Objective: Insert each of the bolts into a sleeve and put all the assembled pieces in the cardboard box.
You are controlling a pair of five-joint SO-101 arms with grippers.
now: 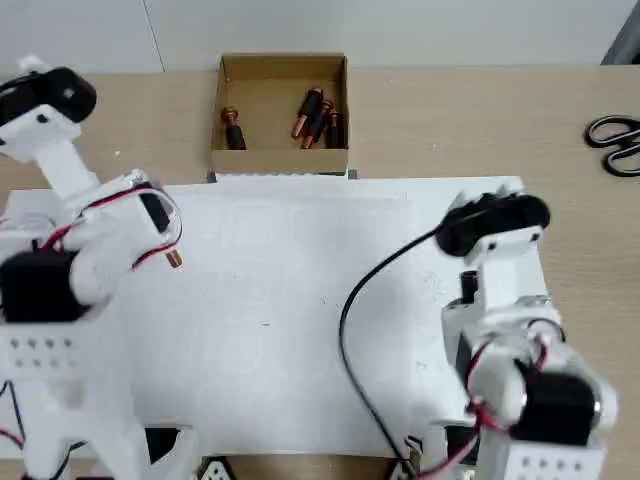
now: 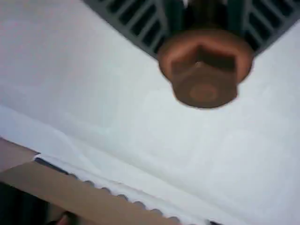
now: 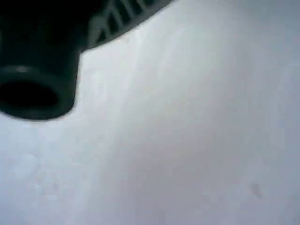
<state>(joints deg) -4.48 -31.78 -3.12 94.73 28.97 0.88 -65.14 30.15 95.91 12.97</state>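
1. High view: the left claw is clenched on a copper hex-head bolt above the left side of the white sheet.
2. The right claw grips a black tubular sleeve over the sheet's right side.
3. Assembled copper-and-black pieces lie inside the open cardboard box on the tan bench.

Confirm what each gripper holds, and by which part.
Left gripper holds a copper bolt by its shank, with the hex head sticking out free. Right gripper holds a black sleeve by its body, with the open end free.
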